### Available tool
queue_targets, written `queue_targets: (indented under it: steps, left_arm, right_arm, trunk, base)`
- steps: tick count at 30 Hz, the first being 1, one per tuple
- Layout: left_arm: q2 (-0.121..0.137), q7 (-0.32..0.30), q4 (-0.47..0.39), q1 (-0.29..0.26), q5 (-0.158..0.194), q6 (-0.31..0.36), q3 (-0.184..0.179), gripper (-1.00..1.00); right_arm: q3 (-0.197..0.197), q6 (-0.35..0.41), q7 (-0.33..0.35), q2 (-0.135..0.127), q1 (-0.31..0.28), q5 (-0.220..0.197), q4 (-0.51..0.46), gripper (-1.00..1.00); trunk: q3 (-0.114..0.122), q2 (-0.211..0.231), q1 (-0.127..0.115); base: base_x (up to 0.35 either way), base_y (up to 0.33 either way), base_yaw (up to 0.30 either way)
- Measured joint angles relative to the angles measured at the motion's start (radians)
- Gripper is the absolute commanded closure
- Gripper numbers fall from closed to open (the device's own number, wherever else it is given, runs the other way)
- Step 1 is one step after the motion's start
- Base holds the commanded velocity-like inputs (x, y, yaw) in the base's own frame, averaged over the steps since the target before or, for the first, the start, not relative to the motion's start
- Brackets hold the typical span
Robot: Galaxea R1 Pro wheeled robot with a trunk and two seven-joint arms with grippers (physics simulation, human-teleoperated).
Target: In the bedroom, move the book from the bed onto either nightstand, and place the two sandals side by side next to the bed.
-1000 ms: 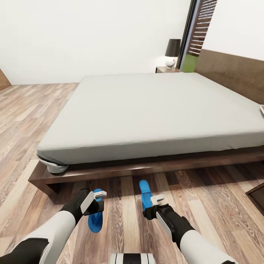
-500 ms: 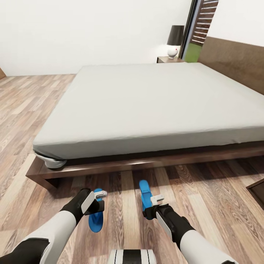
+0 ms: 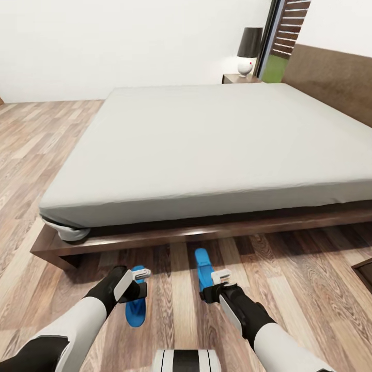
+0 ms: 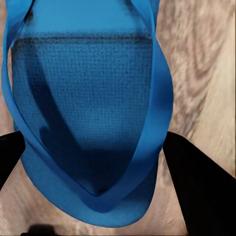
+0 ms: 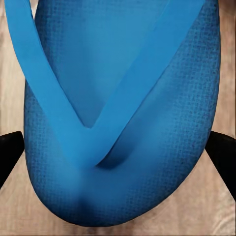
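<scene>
Two bright blue sandals hang low over the wood floor in front of the bed. My left gripper is shut on the left sandal, which the left wrist view shows as a blue sole between the dark fingers. My right gripper is shut on the right sandal, and its sole spans the gap between the fingers. A nightstand stands at the bed's far corner. The book is out of view.
A black-shaded lamp stands on the nightstand, beside tall glass. The dark headboard runs along the right. A dark furniture corner juts in at the right edge. Open plank floor lies left of the bed.
The whole picture has shifted, so the camera has moved: the bed now reaches further up and across the frame. Both grippers and their sandals keep their places relative to each other.
</scene>
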Motion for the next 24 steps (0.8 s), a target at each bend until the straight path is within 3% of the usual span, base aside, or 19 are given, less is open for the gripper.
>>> queue_targets:
  steps: [7, 20, 24]
  left_arm:
    - [0.004, -0.040, 0.000, 0.000, -0.003, 0.000, -0.001, 1.00]
    - [0.002, -0.037, -0.001, 0.000, -0.003, 0.001, -0.002, 1.00]
    - [0.003, -0.036, -0.001, 0.000, -0.003, 0.000, -0.002, 1.00]
  right_arm:
    - [0.002, 0.010, 0.002, -0.011, 0.003, -0.007, -0.025, 1.00]
    - [-0.002, 0.004, 0.023, -0.013, 0.003, 0.008, -0.022, 1.00]
    - [0.002, -0.004, 0.024, -0.029, 0.037, -0.002, -0.049, 1.00]
  trunk:
    - [0.000, 0.000, 0.000]
    - [0.000, 0.000, 0.001]
    - [0.000, 0.000, 0.001]
  base:
    - [0.270, 0.027, 0.000]
    - [0.009, 0.000, 0.000]
    - [0.000, 0.000, 0.000]
